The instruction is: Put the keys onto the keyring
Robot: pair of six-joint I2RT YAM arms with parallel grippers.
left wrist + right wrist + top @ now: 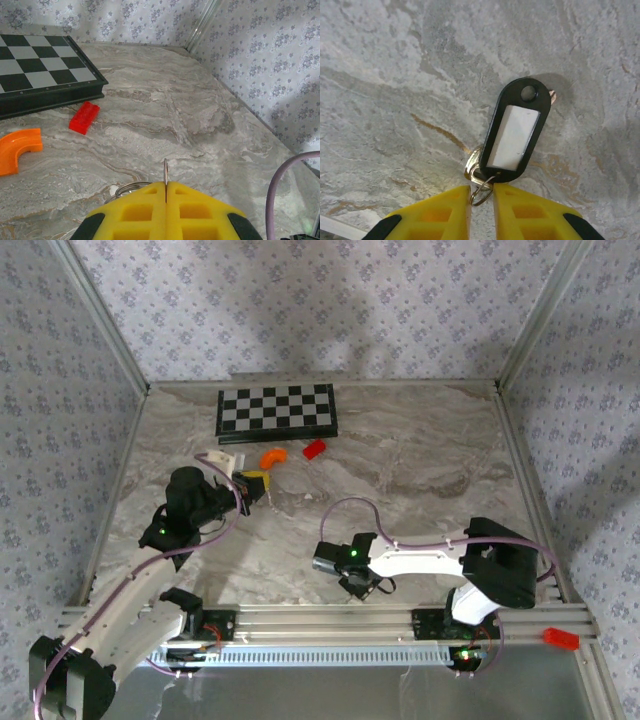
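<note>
On the left half of the marble-patterned surface [420, 460], the left arm reaches forward and its left gripper [257, 487] hovers a little nearer the camera than a curved orange piece [272, 456]. In the left wrist view, this gripper's yellow fingers [135, 212] are pressed flat together, pinching the keyring [165, 171]. The keyring appears as a thin silvery strip standing edge-on out of the seam, with a fine wire loop [131, 187] curving away on its left side. At the back of the surface, a black-and-white folding checkerboard [277, 410] lies flat. A small red block [314, 449] sits just in front of its right corner, beside the orange piece but not touching it. Toward the right, the right arm folds inward, and its right gripper [355, 585] sits low near the front edge. In the right wrist view, its yellow fingers [445, 212] are almost together, with only a narrow slot between them, closing on a small split ring [481, 194]. This ring belongs to the keys [514, 131], a black oblong tag with a white label and a silvery key tip showing behind its lower end. The tag stretches away from the fingertips over bare marble, and I cannot tell whether it rests on the surface. At the far right, a small red piece [561, 639] lies on the metal frame rail.
</note>
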